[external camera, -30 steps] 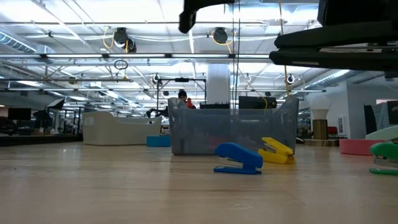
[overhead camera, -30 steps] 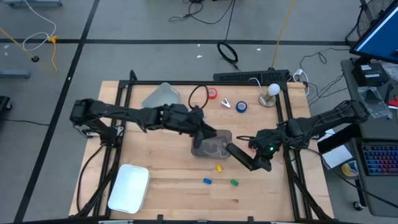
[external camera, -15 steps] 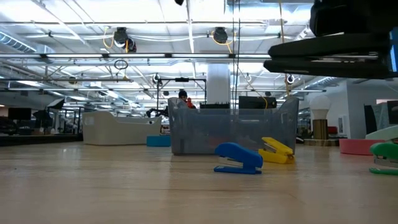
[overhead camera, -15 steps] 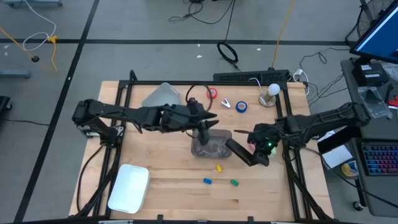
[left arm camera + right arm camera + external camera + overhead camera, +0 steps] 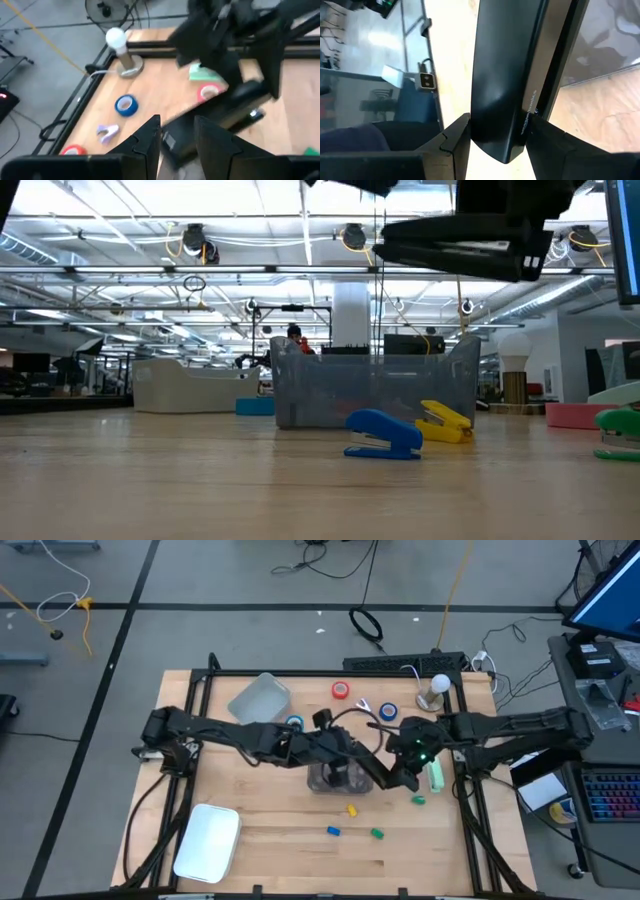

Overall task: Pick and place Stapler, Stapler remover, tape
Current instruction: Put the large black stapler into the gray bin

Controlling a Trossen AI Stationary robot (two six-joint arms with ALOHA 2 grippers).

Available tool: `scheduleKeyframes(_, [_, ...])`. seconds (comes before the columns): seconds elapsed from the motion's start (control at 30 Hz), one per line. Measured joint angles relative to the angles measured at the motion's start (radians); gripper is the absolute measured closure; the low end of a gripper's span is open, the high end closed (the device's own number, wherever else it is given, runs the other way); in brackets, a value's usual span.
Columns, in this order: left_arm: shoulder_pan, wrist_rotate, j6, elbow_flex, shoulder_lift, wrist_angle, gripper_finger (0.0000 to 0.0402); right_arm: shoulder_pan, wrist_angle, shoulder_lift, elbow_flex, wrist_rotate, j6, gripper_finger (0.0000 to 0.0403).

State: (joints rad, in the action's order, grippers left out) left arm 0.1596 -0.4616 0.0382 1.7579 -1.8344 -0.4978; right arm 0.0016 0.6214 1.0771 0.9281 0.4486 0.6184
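My right gripper is shut on a long black stapler, whose free end hangs over the clear bin. My left gripper hovers open and holding nothing over the same bin, close to the stapler. A red tape roll, a dark blue one and a light blue one lie flat on the table toward its far edge. The purple staple remover lies between the red and dark blue rolls. In the left wrist view a pink-red roll lies beside a light green stapler. My right gripper pinches the black stapler by its rear end between its two fingers. The stapler runs along the fingers and sticks out forward past them. It is lifted clear and lies almost level above the bin.
Small blue, yellow and green mini staplers lie near the table's near edge in front of the bin. A white lid sits at the near left, an open grey bin at the far left, a bulb lamp at the far right.
My right gripper has carried the black stapler up and toward the table's far left, from beside the bin to over it. My left arm has reached farther to the right, and its gripper now hangs over the bin next to the stapler.
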Motion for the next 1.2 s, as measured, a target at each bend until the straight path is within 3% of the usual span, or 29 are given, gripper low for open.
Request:
scheduleKeyframes(0.3, [0.026, -0.014, -0.077, 0.04, -0.006, -0.109, 0.0284, -0.047, 0.041, 0.11, 0.047, 0.0, -0.051, 0.0255])
scheduleKeyframes(0.6, [0.024, -0.018, -0.06, 0.039, -0.047, -0.178, 0.0284, -0.081, 0.084, 0.223, 0.15, -0.004, -0.127, 0.0255])
scheduleKeyframes(1.2, [0.02, -0.044, -0.066, 0.039, -0.047, -0.239, 0.0284, -0.077, 0.087, 0.235, 0.156, -0.007, -0.152, 0.0255])
